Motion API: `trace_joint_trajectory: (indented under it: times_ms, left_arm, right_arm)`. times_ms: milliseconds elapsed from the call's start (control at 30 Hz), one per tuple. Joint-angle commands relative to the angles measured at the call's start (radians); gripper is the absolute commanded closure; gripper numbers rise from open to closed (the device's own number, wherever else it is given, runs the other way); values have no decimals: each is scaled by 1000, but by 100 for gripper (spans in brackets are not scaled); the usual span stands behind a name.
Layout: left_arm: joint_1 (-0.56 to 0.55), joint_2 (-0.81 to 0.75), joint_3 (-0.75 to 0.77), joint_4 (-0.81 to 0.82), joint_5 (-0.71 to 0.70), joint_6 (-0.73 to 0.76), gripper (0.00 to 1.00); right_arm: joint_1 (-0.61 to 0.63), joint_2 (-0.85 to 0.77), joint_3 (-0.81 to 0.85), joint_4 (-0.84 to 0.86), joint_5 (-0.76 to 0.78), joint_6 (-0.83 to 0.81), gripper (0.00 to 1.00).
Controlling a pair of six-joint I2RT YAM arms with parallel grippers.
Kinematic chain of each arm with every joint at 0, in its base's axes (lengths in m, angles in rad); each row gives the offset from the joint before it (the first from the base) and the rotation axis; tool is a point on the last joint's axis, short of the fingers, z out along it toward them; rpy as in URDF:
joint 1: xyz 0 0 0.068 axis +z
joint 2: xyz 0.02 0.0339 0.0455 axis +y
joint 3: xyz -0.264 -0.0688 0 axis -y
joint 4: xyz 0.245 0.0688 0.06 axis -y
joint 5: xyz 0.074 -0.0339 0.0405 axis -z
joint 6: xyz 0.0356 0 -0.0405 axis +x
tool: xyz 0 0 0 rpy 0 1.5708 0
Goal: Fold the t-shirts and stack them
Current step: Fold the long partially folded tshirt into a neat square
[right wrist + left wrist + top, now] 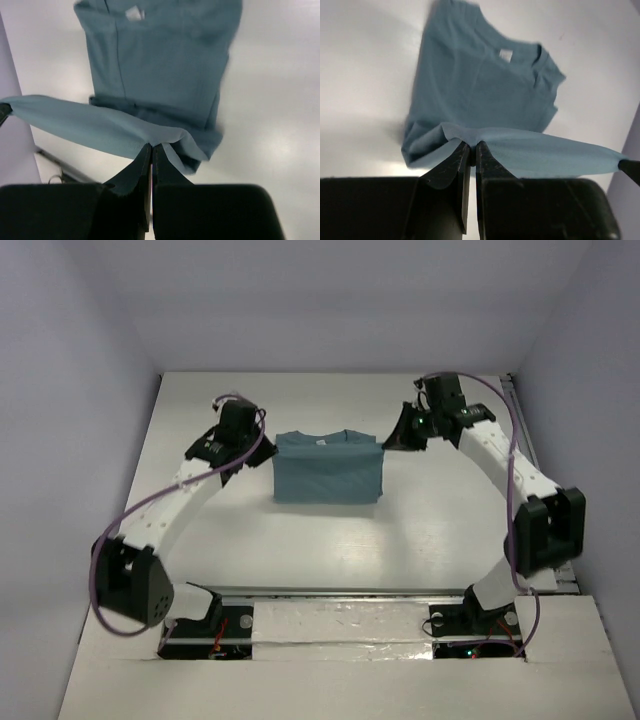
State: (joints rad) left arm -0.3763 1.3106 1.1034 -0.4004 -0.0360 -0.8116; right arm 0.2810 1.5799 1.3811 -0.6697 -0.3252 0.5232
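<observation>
One teal-blue t-shirt lies in the middle of the white table, sleeves folded in and collar at the far side. My left gripper is at its left far corner and my right gripper at its right far corner. In the left wrist view the left gripper is shut on a corner of the shirt's edge. This edge runs taut above the rest of the t-shirt to the right gripper's tip. In the right wrist view the right gripper pinches the other corner over the t-shirt.
The white table is boxed in by pale walls at the back and both sides. A metal rail runs along the table's right edge. Both arm bases sit in front of the front rail.
</observation>
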Motion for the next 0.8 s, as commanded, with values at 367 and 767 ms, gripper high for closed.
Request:
trace_joint_trajectory:
  times_ms: [367,767]
  left_arm:
    - [117,723,605,-12,-90,196,100]
    - [168,524,528,86,-64,193,20]
  right_arm:
    - [-85,719,693,-27,25,-74,100]
    - [-57,503,550,77,20,-28,20]
